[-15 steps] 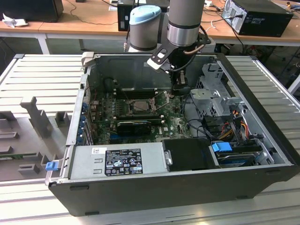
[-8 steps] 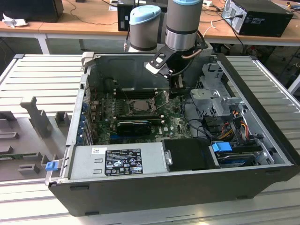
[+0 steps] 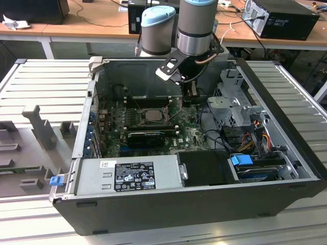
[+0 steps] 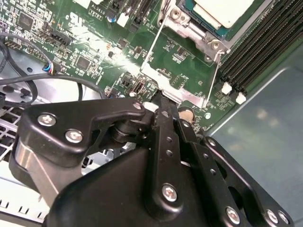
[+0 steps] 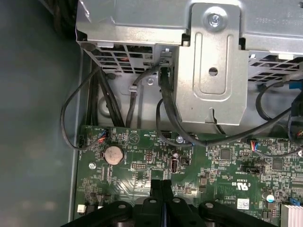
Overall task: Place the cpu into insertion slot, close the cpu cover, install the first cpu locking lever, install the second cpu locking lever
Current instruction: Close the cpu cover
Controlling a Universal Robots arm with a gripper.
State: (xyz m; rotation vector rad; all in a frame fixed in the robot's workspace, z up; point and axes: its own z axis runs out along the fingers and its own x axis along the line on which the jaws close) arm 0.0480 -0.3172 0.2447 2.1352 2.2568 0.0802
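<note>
gripper [image 5: 162, 187] | fingers pressed flat together, no gap | tips low over motherboard [image 5: 222, 165], near cpu [image 4: 227, 9] | contact: cannot tell

Silver-faced cpu [image 4: 227, 12] — flat, face up

Inside an open computer case [image 3: 168, 204], a green motherboard [image 3: 193, 133] lay below the hand [image 3: 192, 99]. A silver drive cage [image 5: 208, 61] stood just beyond the hand, a coin battery [image 5: 113, 154] lay near it, and a grey power supply [image 3: 127, 176] sat well apart.
</note>
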